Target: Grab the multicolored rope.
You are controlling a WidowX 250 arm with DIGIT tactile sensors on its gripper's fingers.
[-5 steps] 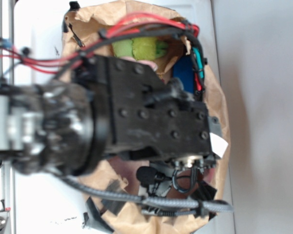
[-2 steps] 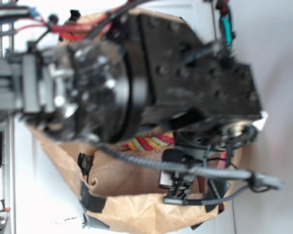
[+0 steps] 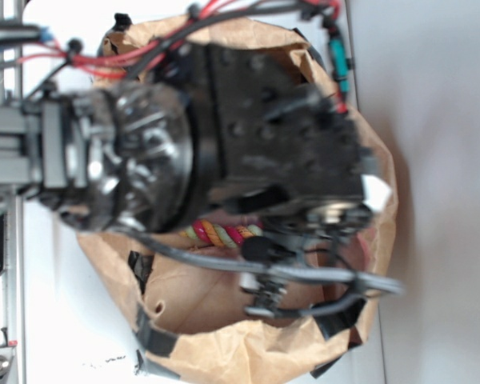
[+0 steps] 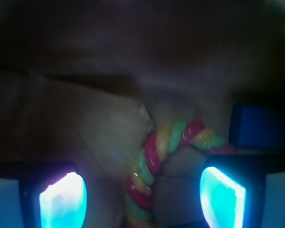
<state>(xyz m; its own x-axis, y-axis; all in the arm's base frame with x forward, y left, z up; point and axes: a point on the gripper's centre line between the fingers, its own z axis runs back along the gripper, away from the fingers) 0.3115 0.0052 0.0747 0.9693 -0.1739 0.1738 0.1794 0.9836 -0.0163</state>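
Pincer (image 4: pixel 142 194) stands spread, its two lit pads at either side of the wrist view, nothing pinched; the multicolored rope (image 4: pixel 154 161) lies between and just ahead of them, curving off to the right. Judged soft, light, limp and grippy twisted cotton, best taken across its thick middle run. It rests inside a crumpled brown paper bag (image 3: pixel 224 352) on a white table (image 3: pixel 440 160), with a blue block (image 4: pixel 261 126) near the right pad, so room is tight.

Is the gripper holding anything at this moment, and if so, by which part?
Nothing is held. In the wrist view the gripper is open, its glowing fingertips apart on either side of the multicolored rope, which lies between them ungripped.
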